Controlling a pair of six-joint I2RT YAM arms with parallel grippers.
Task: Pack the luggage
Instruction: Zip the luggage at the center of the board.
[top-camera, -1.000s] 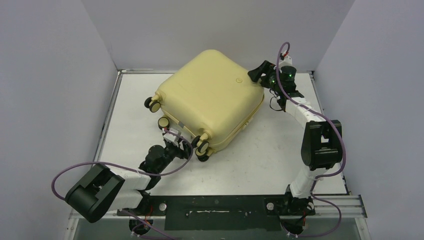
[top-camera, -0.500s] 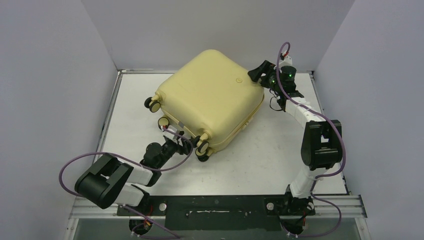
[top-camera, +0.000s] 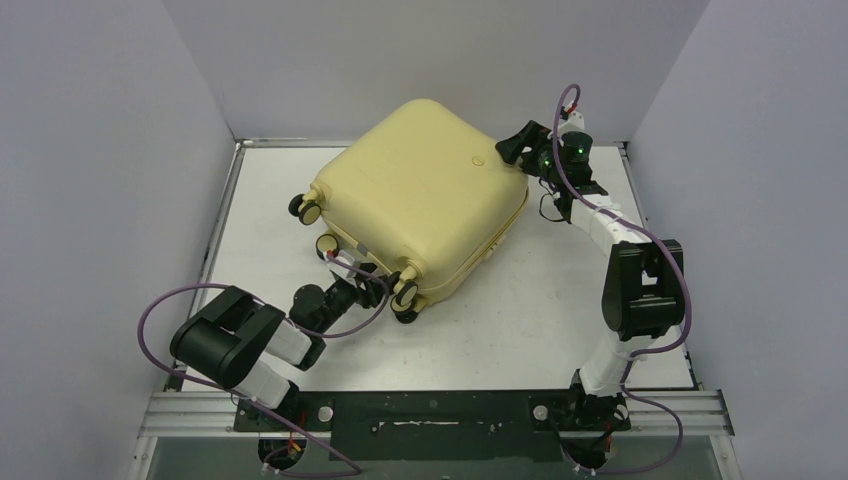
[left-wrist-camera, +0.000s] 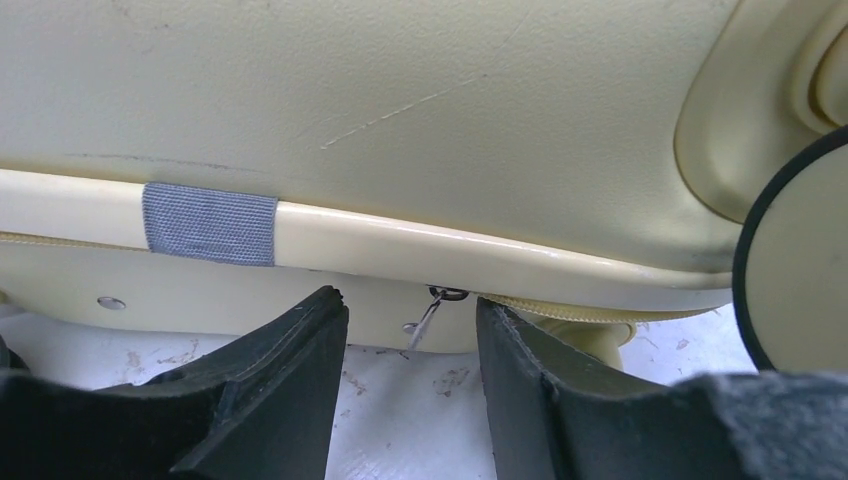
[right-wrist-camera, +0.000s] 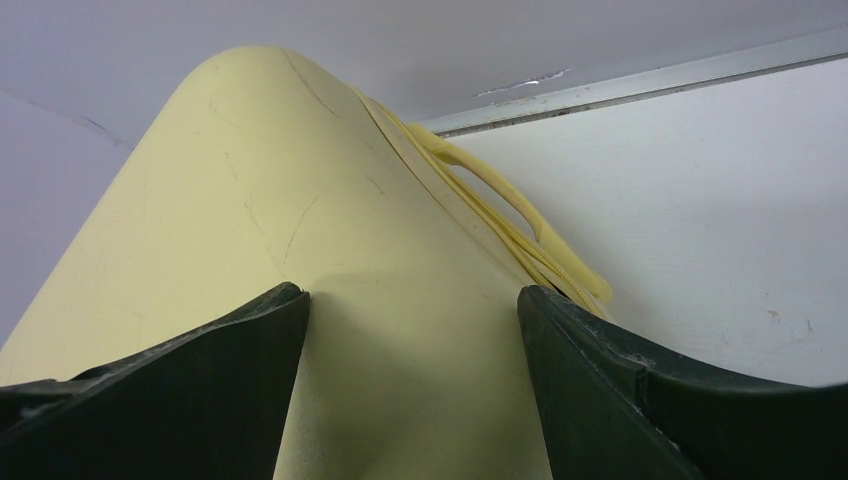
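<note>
Facing the pale yellow hard-shell suitcase (left-wrist-camera: 400, 120), the nearer left gripper (left-wrist-camera: 410, 308) stands half-open and empty; a small metal zipper pull (left-wrist-camera: 430, 312) lies just ahead, apparently untouched.

The luggage (top-camera: 420, 195) hogs the middle-back of the surface (top-camera: 545, 310). There's open room at its 5 o'clock, plus a thinner strip at 9. Wheels (top-camera: 404, 296) crowd the left gripper (top-camera: 372, 284) at 7, and the back wall (top-camera: 400, 60) boxes in 12.
</note>
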